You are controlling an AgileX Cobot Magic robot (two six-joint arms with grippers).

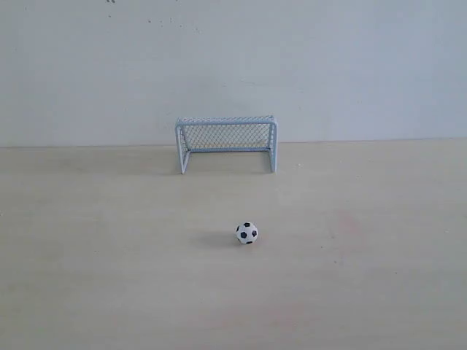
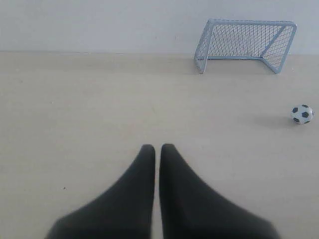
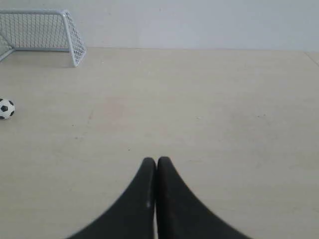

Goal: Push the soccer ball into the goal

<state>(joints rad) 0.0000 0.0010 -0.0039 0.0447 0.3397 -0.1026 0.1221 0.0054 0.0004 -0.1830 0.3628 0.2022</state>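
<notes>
Black and tapered, the two fingers of the left gripper stand side by side with only a thin sliver of table showing between them. They are closed and hold nothing. The tips hang over bare tabletop, well clear of it.

The right gripper looks much the same. Its dark fingers are pressed together right up to the tips, with nothing between them, and they too sit over bare surface. Neither gripper shows in the exterior view.

The table is pale, light wood with faint grain and a few small marks.

The soccer ball rests out on the open table, white with black patches, and casts a soft shadow to its left in the exterior view. It lies well apart from both grippers. In the left wrist view the ball appears far off to the side of the fingers, and in the right wrist view it is cut by the picture's edge.

The goal stands upright behind the ball, close to the plain white wall, with its open mouth facing the ball. Its frame is pale grey-white tubing with pale mesh behind. The ball sits in front of the mouth, clear of it and a little toward the right post, touching nothing but the table. Both wrist views also catch the goal at the table's far edge.
</notes>
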